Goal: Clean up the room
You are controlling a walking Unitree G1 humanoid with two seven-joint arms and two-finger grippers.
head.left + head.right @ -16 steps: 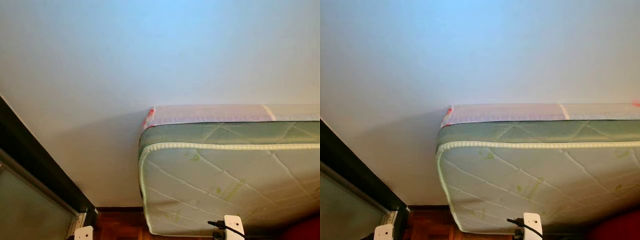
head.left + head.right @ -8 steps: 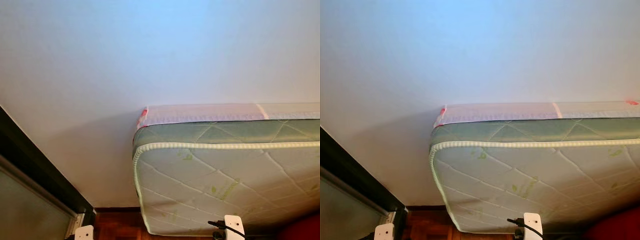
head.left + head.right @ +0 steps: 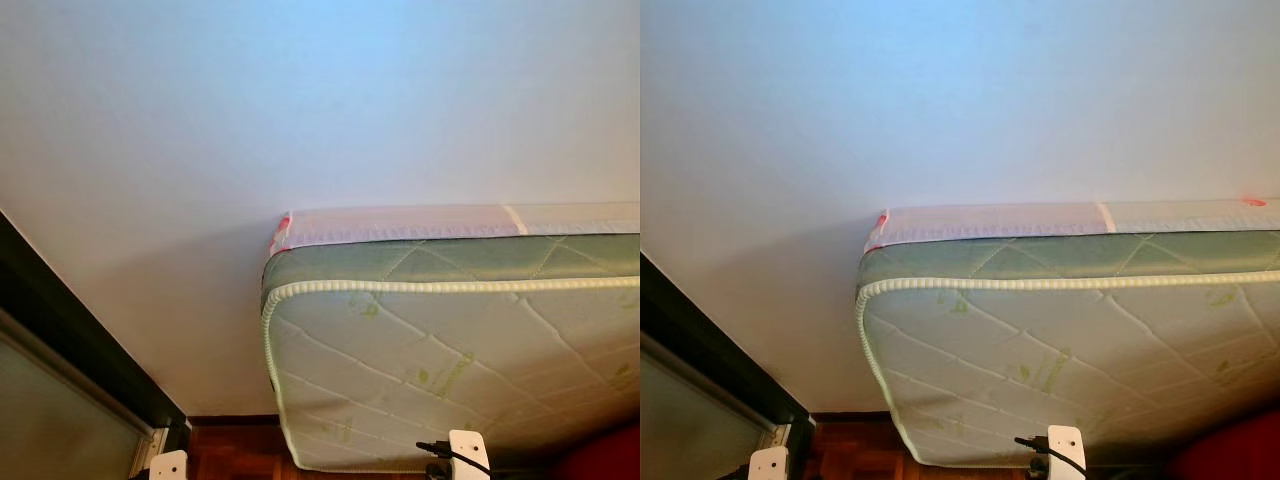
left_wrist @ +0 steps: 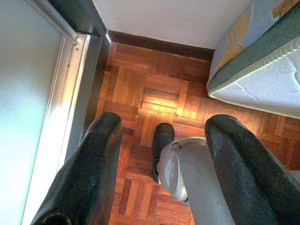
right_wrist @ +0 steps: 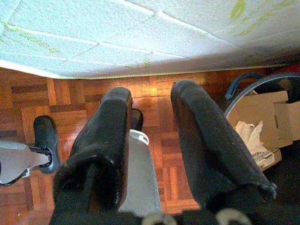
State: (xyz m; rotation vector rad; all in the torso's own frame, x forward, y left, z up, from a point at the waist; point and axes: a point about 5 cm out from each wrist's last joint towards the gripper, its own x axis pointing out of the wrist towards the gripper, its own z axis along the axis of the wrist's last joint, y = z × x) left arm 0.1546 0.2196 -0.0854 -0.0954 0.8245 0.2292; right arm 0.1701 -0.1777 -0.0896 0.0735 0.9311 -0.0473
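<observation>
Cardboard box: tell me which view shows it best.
The right wrist view: the open cardboard box sits in a round, dark bin beyond the right gripper, crumpled paper inside. The eye views face the mattress and wall.

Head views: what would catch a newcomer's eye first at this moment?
A green-edged quilted mattress leans upright against a bare white wall, taking up the lower right. Both arms hang over the parquet floor, the left gripper and right gripper open. A cardboard box sits near the right gripper.

The pale green quilted mattress (image 3: 450, 350) runs off the right edge. A dark red shape (image 3: 1230, 450) in the corner is cut off, unidentifiable.
</observation>
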